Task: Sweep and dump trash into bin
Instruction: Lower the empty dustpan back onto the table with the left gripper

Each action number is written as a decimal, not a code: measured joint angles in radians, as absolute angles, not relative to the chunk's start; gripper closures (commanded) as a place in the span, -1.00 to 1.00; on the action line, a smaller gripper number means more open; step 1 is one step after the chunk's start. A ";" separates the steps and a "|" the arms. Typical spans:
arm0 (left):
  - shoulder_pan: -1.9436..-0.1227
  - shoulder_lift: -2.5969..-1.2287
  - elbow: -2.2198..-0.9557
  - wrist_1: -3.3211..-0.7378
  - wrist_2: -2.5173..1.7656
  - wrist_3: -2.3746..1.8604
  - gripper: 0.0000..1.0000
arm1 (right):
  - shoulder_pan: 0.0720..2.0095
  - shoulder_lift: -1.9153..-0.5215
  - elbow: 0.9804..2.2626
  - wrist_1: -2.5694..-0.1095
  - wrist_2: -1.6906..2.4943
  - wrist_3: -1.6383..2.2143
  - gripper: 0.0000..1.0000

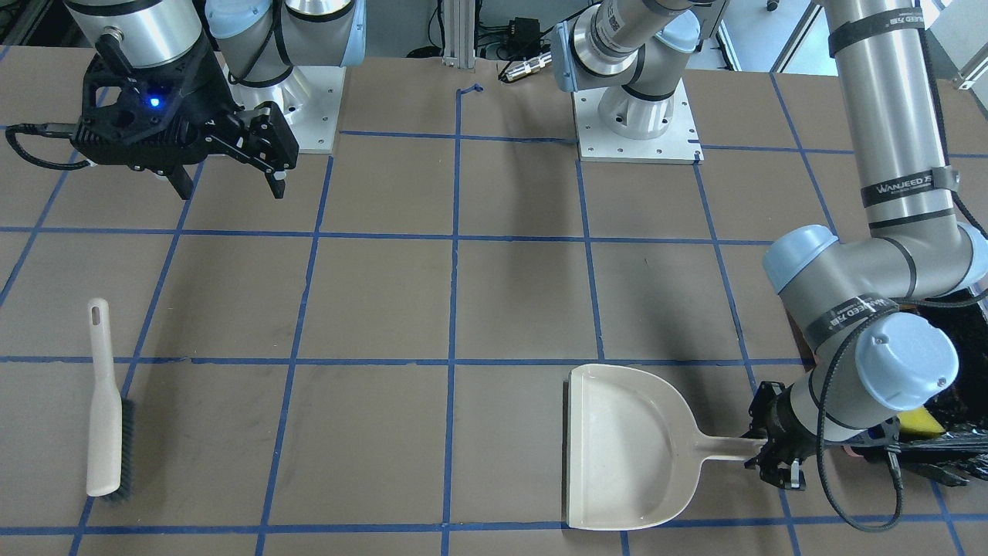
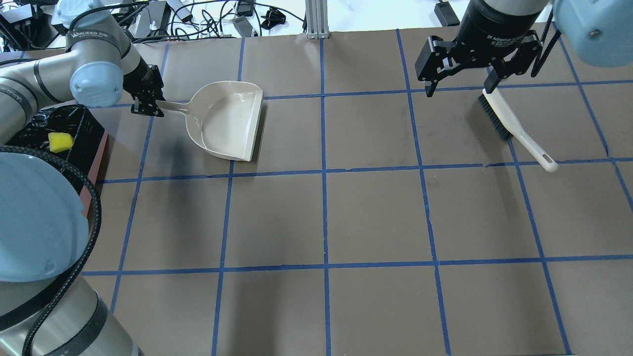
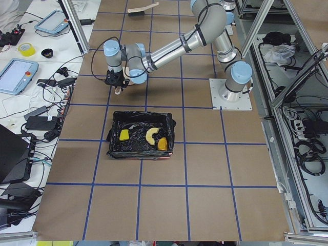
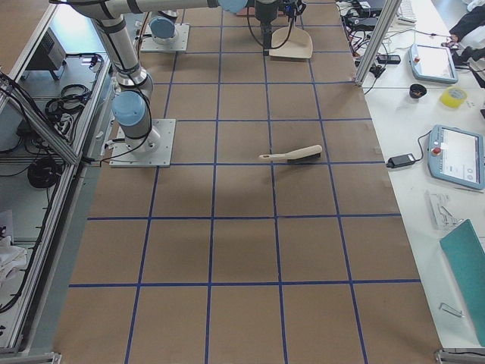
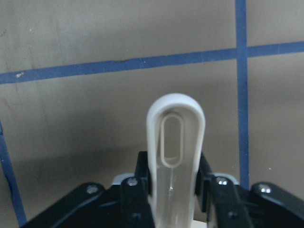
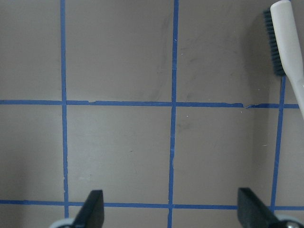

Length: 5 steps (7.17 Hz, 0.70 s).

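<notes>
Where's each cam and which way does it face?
Front-facing: across the table, facing the robot; left gripper holding dustpan.
Overhead: behind the shoulders, looking down; right gripper open.
Exterior left: table's left end; left arm, bin.
Exterior right: right end; right arm, brush.
Left wrist: down its fingers at the dustpan's handle.
Right wrist: down at the table; open fingertips.
Front-facing and overhead share dustpan and brush.

Trash [image 3: 150, 135] sits in lined bin [image 3: 141, 116]
A yellow-green wedge [image 3: 124, 135], an orange-cream crescent [image 3: 149, 132] and a golden-brown lump [image 3: 162, 144] lie in a row on crinkly black plastic inside the rectangular tub, upright on the surface [image 3: 154, 205].
</notes>
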<state>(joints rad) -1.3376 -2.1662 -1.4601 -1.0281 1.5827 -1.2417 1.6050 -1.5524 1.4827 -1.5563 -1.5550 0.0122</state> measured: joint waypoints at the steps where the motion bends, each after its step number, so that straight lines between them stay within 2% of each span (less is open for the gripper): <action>1: -1.338 -2.172 -1.459 -1.028 1.581 -1.264 1.00 | 1.606 -1.552 1.483 -1.558 -1.555 0.012 -1.00; 5: -1.341 -2.157 -1.475 -1.032 1.584 -1.287 1.00 | 1.608 -1.536 1.486 -1.633 -1.537 0.014 -1.00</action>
<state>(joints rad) -1.3411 -2.1566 -1.4755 -1.0319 1.5844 -1.2866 1.6076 -1.5359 1.4857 -1.6332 -1.5365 0.0139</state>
